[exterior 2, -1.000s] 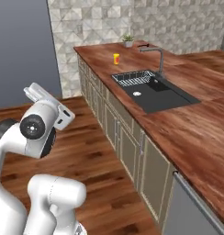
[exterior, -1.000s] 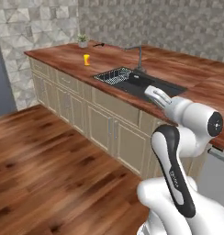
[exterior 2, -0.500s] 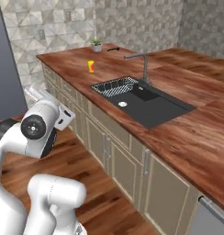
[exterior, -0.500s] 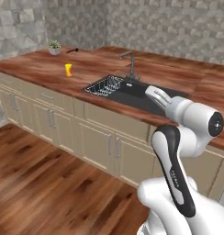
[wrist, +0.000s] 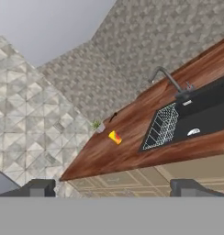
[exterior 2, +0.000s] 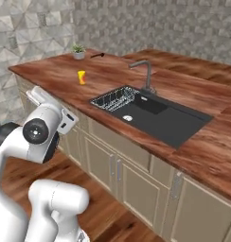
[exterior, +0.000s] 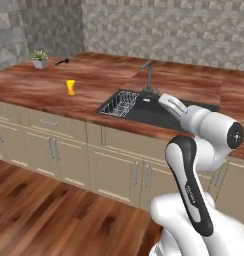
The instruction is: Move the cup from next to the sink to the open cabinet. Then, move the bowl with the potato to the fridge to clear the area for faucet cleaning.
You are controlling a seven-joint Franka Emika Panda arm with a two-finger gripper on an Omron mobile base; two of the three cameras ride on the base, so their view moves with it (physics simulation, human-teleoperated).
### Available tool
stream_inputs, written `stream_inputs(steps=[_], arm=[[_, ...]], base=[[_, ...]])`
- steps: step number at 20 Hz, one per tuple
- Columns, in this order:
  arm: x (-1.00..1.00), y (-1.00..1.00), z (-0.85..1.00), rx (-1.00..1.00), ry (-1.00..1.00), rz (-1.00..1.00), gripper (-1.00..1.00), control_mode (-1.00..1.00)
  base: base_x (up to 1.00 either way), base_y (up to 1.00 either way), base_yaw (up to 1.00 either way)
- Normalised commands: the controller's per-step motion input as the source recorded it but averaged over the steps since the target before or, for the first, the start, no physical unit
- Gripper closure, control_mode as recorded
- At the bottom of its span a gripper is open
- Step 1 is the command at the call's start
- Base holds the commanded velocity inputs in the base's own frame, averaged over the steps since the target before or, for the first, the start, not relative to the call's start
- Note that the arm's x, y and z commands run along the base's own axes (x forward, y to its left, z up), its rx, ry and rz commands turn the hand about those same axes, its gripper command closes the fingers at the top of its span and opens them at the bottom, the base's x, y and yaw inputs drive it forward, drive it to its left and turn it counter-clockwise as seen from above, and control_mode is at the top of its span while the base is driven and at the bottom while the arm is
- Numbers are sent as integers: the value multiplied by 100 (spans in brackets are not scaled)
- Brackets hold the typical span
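A: Where is the cup (exterior: 70, 87) right now?

B: Standing upright on the wooden desk (exterior: 39, 82), well apart from the sink (exterior: 144, 108), out toward nine o'clock of it in the left base view. In the right base view the cup (exterior 2: 81, 77) sits at about ten o'clock from the basin (exterior 2: 155, 115).

A: And the faucet (exterior: 147, 76)?

B: Behind the sink, at its twelve o'clock edge, spout angled over the basin. The wire rack (exterior: 118, 103) lies in the sink's nine o'clock half.

A: Anything else on the desk?

B: A small potted plant (exterior: 40, 58) at the back near the tiled wall (exterior: 164, 30), at about eleven o'clock of the cup, with a small dark item (exterior: 62, 61) just beside it; I cannot tell what it is.

A: The end effector (wrist: 114, 187)?

B: In the hand view its two dark fingertips (wrist: 36, 187) stand far apart with nothing between them, well away from the desk. That view is rolled, so the desk runs on a slant, and the cup (wrist: 115, 137) lies at about twelve o'clock of the gap between the tips.

A: Below the desk?

B: Beige base cabinets (exterior: 69, 152) and a wood floor (exterior: 49, 215).
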Motion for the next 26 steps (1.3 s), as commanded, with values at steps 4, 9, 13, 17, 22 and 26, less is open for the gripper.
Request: stream_inputs(steps=[4, 9, 13, 17, 22, 26], arm=[[0, 0, 0, 0, 0, 0, -100, 100], [0, 0, 0, 0, 0, 0, -100, 100], [0, 0, 0, 0, 0, 0, -100, 100], [0, 0, 0, 0, 0, 0, -100, 100], [0, 0, 0, 0, 0, 0, -100, 100], [0, 0, 0, 0, 0, 0, -100, 100]], base=[[13, 100, -37], [12, 100, -40], [18, 100, -47], [18, 100, -46], [18, 100, -45], [25, 100, -46]])
